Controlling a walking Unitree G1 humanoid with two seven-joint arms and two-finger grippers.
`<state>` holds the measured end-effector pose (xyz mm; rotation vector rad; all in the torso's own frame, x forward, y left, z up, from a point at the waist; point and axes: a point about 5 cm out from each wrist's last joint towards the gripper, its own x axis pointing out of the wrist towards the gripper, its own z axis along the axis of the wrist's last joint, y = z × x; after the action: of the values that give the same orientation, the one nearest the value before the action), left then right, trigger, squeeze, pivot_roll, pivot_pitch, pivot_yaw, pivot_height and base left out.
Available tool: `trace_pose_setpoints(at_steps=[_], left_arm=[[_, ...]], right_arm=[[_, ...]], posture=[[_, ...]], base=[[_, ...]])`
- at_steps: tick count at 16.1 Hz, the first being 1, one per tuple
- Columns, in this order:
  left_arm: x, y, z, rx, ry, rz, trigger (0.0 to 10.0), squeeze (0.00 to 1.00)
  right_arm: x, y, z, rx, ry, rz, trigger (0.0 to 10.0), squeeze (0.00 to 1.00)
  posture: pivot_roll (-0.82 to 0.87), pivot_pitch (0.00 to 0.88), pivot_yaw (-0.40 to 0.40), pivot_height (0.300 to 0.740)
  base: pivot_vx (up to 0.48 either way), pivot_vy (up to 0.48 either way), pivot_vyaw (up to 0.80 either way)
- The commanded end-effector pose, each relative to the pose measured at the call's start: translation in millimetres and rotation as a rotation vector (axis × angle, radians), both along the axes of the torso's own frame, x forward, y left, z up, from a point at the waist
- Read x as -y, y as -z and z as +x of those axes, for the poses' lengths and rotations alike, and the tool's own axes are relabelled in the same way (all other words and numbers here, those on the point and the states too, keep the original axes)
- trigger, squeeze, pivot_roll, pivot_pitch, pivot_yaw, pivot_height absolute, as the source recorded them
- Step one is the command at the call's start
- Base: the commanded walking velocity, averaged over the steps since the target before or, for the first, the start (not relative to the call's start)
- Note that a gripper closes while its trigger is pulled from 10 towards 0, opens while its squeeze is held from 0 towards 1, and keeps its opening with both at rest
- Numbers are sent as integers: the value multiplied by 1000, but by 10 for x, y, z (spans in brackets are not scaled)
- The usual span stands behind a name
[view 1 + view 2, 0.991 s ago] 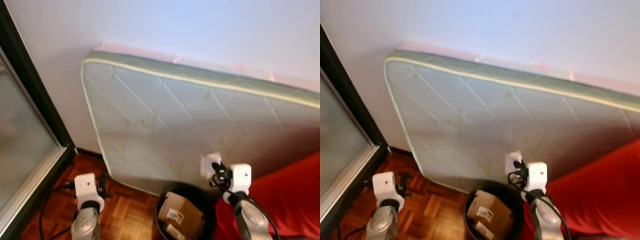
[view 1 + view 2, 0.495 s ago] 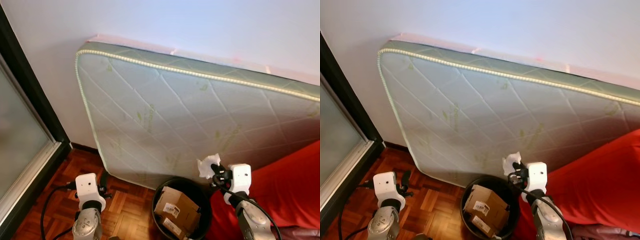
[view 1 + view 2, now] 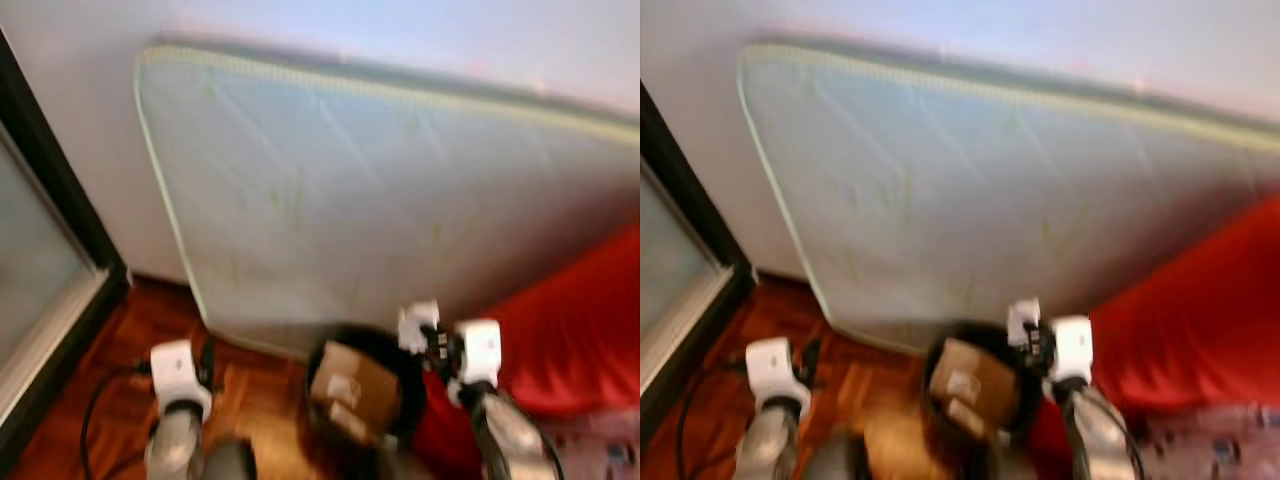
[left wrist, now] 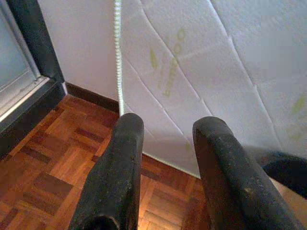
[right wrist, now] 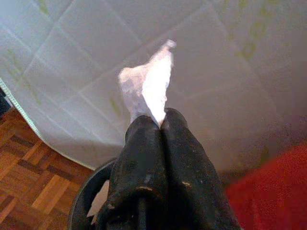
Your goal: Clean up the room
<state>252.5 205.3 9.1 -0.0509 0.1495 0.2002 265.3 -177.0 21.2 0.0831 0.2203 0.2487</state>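
My right gripper [image 5: 162,125] is clenched on a crumpled white tissue [image 5: 147,88], both black fingers pressed together with the paper sticking out past their tips. I hold it just above the rim of the black bin [image 3: 410,385], on the bin's side nearest the red cover [image 3: 575,330]. Inside the bin sits a brown cardboard box [image 3: 345,392] with a white label, tilted against the wall of the bin. The head views are blurred, so finer detail of the box is lost.

Behind the bin, a pale quilted mattress [image 3: 380,190] with green leaf prints leans on the white wall [image 3: 90,180], its lower edge resting on the wooden parquet floor [image 4: 43,167]. My left gripper [image 4: 165,139] hangs low on the other side of the bin from the red cover, released, its fingers [image 4: 120,167] parted with nothing between them, pointing toward the mattress corner. Farther from the bin on that side stands a dark-framed glass door [image 3: 40,260].
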Motion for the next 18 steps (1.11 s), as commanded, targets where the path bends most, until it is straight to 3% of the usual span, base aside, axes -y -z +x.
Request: trace_pose_setpoints(at_steps=[1,7,13,18], left_arm=[[21,40,-30,-23,-7,-15,10000,0],[43,32,-16,-22,-6,-38,10000,0],[57,39,-10,-36,2,-56,10000,0],[74,48,-16,-43,19,-66,10000,0]], right_arm=[[50,13,-34,-17,10,-1,10000,0],[32,13,-23,-38,-38,7,10000,0],[66,22,-35,-62,30,12,10000,0],[51,28,-36,-81,-8,8,10000,0]], posture=[[26,128,-115,625],[32,129,-120,625],[40,131,-121,625],[38,133,-119,625]], base=[[0,0,0],[0,0,0],[0,0,0],[107,0,0]])
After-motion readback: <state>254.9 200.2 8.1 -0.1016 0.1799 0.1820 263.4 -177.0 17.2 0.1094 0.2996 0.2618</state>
